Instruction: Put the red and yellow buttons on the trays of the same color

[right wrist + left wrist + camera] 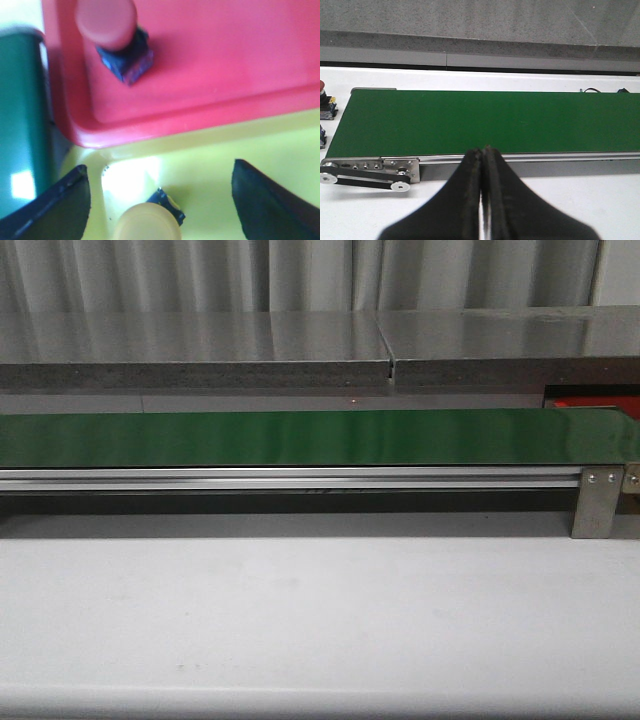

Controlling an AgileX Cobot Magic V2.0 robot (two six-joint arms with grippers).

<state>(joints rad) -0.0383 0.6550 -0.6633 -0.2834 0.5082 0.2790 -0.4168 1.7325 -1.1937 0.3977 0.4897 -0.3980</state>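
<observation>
R gripper (157, 200) open over yellow button (147, 222) on yellow tray (210, 155); L gripper (483, 155) closed, idle; next: retract.

The blurred pale yellow round button (146, 222) is cut by the frame edge; the bright red flat tray (590, 403) shows only a sliver behind the long green belt (300, 437).

You will find no readable text, label, brand, number or sign in any view: none on the green belt (300, 437), and none on the red tray (225, 65) or the yellow tray (210, 165).
</observation>
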